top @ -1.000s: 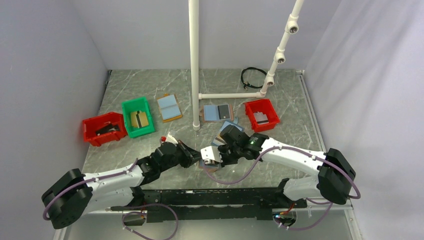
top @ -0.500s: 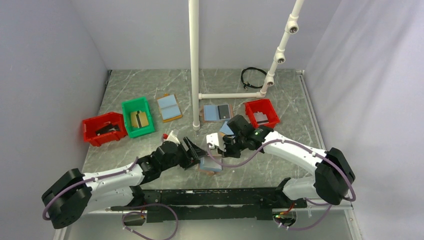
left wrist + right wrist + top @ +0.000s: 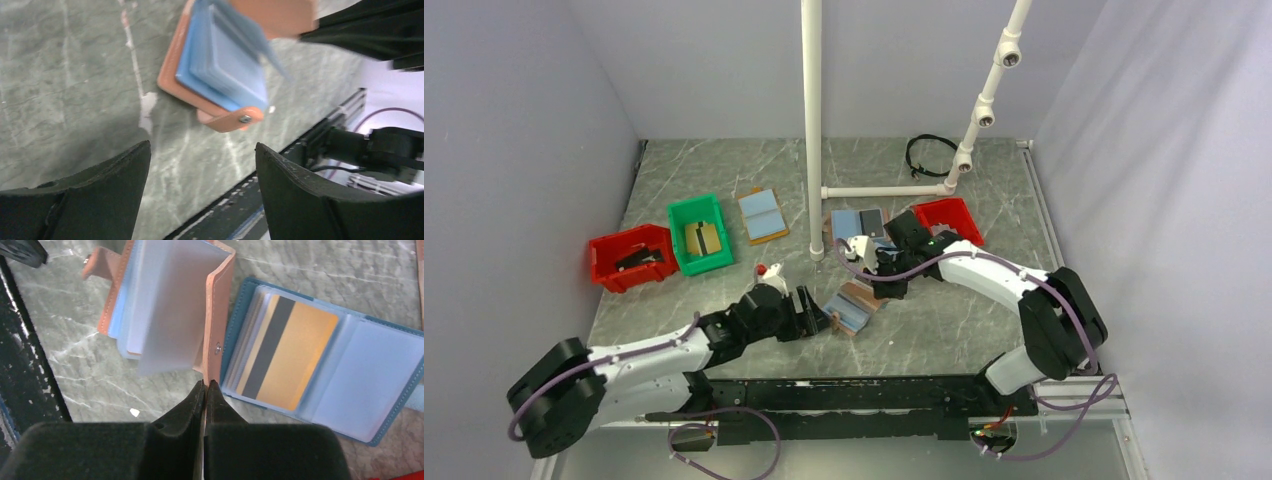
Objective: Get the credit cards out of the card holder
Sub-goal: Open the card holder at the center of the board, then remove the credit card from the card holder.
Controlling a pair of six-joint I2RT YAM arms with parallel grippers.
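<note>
The card holder point(image 3: 846, 223) lies flat by the white pole's foot, tan-rimmed, one half blue, the other showing a dark grey credit card point(image 3: 871, 220). Neither gripper touches it. In front of it lies another tan-rimmed holder point(image 3: 851, 308) point(image 3: 165, 305) point(image 3: 220, 65) with blue sleeves, half folded, no card showing. My right gripper point(image 3: 879, 280) point(image 3: 206, 383) is shut on that holder's raised tan cover. To its left, my left gripper point(image 3: 816, 318) point(image 3: 202, 145) is open and empty, a short gap from the holder's snap tab.
A teal-blue holder point(image 3: 350, 375) with a gold striped card point(image 3: 295, 360) lies beside the pinched cover. A third tan holder point(image 3: 762, 213) sits at the back left. Nearby stand a green bin point(image 3: 700, 232), a red bin point(image 3: 632, 257) and another red bin point(image 3: 952, 215). White pipe frame point(image 3: 812, 130) stands mid-table.
My left gripper opened, let go of the blue-sleeved holder and drew back a little. My right gripper moved toward the back right, dragging that holder by its cover.
</note>
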